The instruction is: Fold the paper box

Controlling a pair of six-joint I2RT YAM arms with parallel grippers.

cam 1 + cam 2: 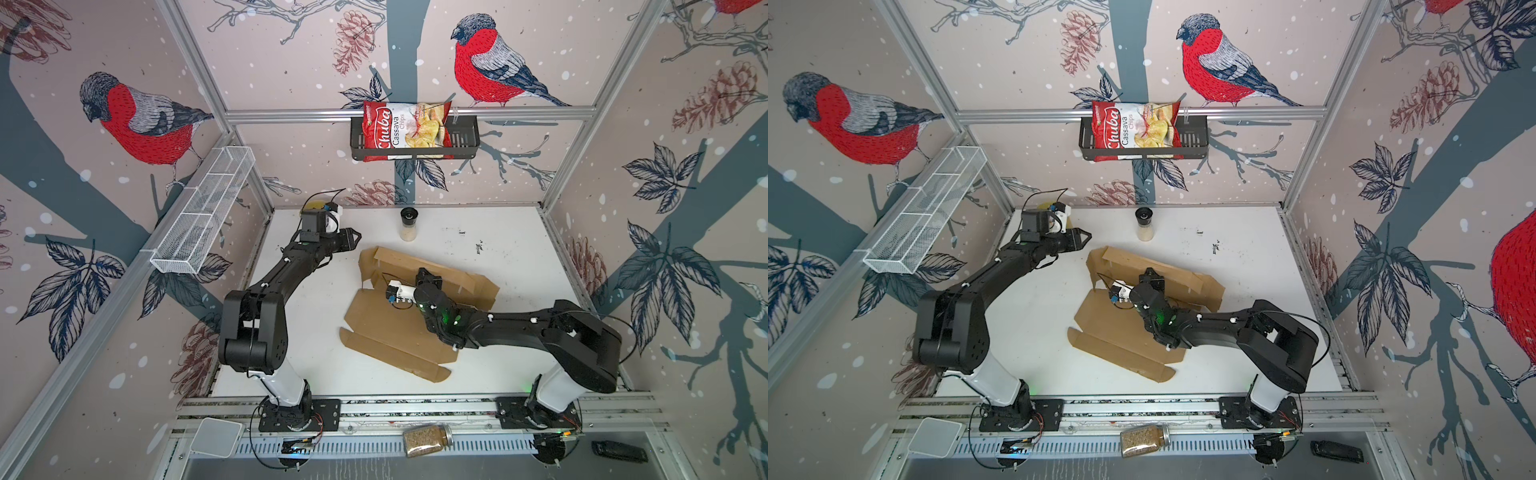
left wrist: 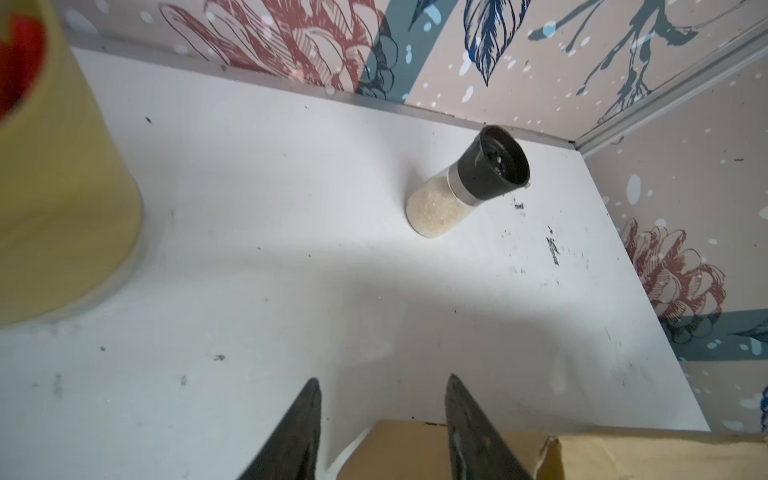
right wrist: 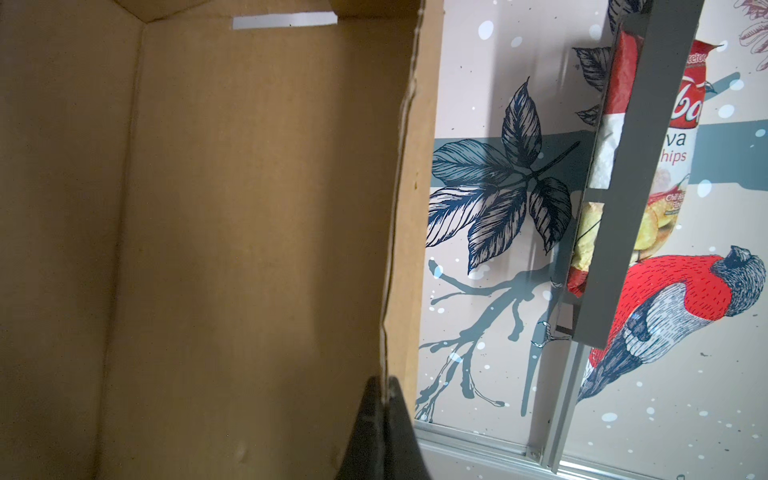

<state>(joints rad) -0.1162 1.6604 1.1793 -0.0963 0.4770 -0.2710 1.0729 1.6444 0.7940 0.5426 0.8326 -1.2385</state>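
I see a scuffed white surface. The box lies on it, partly folded; a shaker stands just behind the box, and a yellow tub behind-left of it.

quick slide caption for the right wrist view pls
Edge of the paper box pinched in the shut right gripper, chip bag in the background.

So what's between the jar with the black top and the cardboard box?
Nothing: only bare white table between jar and box, in both top views.
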